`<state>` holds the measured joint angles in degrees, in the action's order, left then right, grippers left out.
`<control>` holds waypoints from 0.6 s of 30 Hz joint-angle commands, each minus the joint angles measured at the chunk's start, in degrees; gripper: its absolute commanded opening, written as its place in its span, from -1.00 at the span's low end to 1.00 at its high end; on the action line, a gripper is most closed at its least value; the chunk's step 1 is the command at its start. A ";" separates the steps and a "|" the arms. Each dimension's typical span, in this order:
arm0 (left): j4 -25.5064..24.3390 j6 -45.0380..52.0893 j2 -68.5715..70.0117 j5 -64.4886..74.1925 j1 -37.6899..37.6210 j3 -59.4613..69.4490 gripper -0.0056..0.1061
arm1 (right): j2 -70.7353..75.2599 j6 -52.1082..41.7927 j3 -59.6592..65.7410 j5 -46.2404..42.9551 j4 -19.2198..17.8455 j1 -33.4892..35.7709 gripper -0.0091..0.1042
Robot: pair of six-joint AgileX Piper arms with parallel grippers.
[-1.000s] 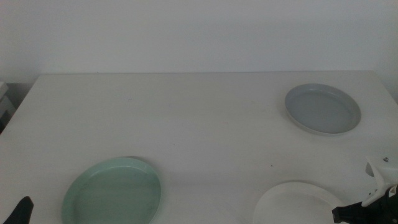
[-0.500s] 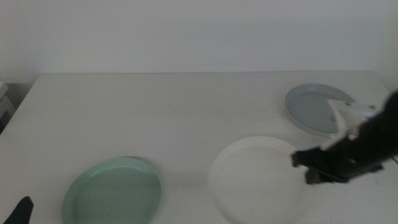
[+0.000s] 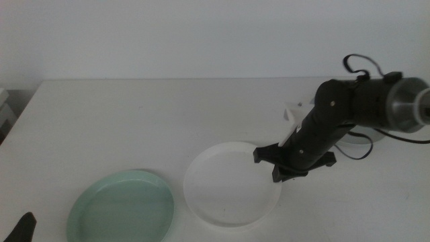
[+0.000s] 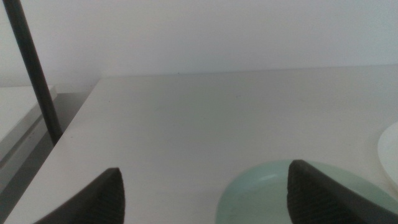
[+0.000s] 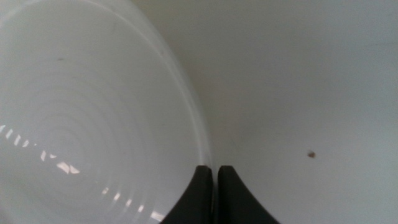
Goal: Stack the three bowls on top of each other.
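The white bowl (image 3: 228,185) (image 5: 93,112) is at the table's front centre, just right of the mint green bowl (image 3: 121,210) (image 4: 292,196), with a small gap between them. My right gripper (image 3: 277,168) (image 5: 214,186) is shut on the white bowl's right rim. I cannot tell whether that bowl rests on the table or hangs just above it. The pale grey bowl (image 3: 373,138) is at the back right, almost fully hidden behind the right arm. My left gripper (image 3: 20,228) (image 4: 208,193) waits open at the front left corner, near the green bowl.
The white table (image 3: 168,121) reaches to a white wall behind. A dark pole (image 4: 34,68) and a lower shelf stand off the table's left edge. A small dark speck (image 5: 310,154) marks the table beside the white bowl.
My right gripper has carried the white bowl from the front right edge leftward to the front centre, and the arm now covers the grey bowl. The left gripper and green bowl stayed still.
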<state>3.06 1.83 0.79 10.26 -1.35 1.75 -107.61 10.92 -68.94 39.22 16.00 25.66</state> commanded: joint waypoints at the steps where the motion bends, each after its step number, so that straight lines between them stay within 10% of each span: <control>1: 0.69 -0.47 0.76 -4.18 -0.34 -0.26 0.66 | 1.04 -0.12 -2.02 -1.21 0.64 0.42 -0.86; 8: 0.69 -0.47 0.76 -4.18 -0.34 -0.26 0.66 | -0.57 -0.74 -2.02 -1.66 1.06 0.42 -0.73; 18: 0.69 -0.47 0.76 -4.18 -0.34 -0.26 0.66 | 5.60 -1.26 -2.02 -1.14 1.20 -0.79 0.08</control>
<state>3.06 1.83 0.79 10.26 -1.35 1.75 -107.78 10.34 -69.42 38.97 16.97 25.81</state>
